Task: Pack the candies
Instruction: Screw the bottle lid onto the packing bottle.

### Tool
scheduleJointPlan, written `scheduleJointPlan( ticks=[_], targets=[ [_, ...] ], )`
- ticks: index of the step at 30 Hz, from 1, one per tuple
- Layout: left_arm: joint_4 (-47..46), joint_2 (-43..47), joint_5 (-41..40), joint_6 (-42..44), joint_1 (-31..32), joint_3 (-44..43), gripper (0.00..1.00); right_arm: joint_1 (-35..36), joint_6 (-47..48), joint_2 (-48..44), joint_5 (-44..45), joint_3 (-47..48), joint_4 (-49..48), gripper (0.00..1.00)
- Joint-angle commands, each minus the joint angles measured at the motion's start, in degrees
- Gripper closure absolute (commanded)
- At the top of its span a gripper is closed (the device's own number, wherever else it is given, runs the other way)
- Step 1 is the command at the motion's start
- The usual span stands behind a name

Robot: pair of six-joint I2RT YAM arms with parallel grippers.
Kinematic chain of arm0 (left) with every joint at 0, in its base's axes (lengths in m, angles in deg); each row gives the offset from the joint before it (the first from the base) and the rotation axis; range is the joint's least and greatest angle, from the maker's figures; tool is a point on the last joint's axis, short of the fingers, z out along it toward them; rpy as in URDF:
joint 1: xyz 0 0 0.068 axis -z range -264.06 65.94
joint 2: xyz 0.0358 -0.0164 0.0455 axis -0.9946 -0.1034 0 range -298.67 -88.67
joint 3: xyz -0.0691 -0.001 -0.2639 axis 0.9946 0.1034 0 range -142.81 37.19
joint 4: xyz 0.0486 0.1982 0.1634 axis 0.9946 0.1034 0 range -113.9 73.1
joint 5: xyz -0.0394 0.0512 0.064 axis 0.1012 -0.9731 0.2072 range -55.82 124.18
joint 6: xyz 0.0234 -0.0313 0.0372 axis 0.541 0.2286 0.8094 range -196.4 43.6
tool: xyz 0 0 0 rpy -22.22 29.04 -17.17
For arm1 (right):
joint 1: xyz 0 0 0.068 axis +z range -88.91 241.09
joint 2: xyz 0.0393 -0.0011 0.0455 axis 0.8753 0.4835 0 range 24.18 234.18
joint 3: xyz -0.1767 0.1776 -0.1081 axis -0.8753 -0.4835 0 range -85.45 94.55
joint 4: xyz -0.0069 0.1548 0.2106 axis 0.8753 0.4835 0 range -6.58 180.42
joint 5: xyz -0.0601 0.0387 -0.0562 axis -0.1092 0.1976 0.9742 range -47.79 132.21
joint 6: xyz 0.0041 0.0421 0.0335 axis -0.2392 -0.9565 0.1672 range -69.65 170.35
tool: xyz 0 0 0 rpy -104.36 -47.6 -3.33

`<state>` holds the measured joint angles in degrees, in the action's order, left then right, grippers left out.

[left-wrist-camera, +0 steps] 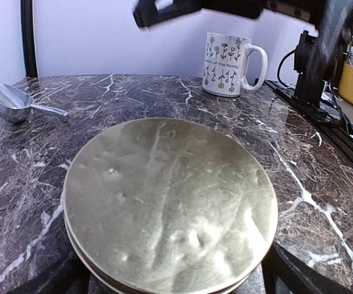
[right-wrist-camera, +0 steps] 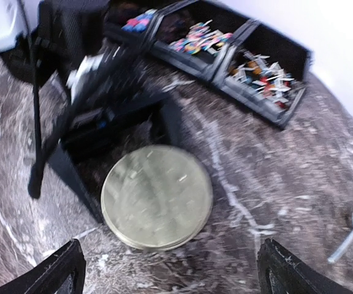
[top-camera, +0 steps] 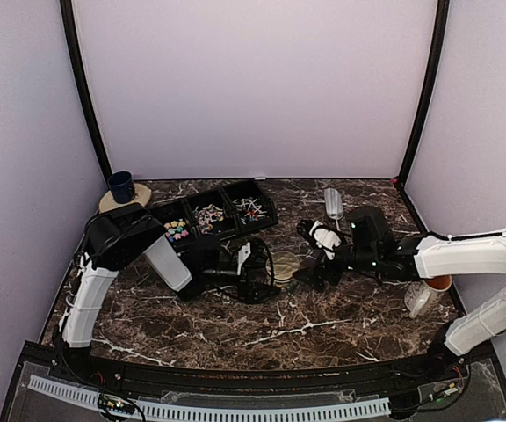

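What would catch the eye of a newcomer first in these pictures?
First comes the round gold-coloured metal lid, sitting on a jar on the dark marbled table midway between the two arms. Next is the black three-compartment plastic tray at the back left, holding the small bright and pale candies. A white flower-printed mug near the right edge and a silver metal scoop at the back also stand out.

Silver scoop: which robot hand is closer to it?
Right. The right gripper sits just on the near side of the scoop. The left gripper is farther away, beyond the round lid that lies between the two grippers.
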<state>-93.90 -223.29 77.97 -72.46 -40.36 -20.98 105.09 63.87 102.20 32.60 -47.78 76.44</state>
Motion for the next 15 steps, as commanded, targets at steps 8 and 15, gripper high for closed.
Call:
scheduleJointPlan(
  ticks=[8,15],
  targets=[
    [2.94,-7.42,12.96,-6.09,-3.79,-0.25,0.01,-1.56,-1.37,-1.06,3.22,26.51,31.83,0.02],
    [6.60,-8.32,11.11,-4.12,-4.13,-1.86,0.01,-0.11,0.38,11.29,6.64,42.87,47.95,0.02]
  ],
)
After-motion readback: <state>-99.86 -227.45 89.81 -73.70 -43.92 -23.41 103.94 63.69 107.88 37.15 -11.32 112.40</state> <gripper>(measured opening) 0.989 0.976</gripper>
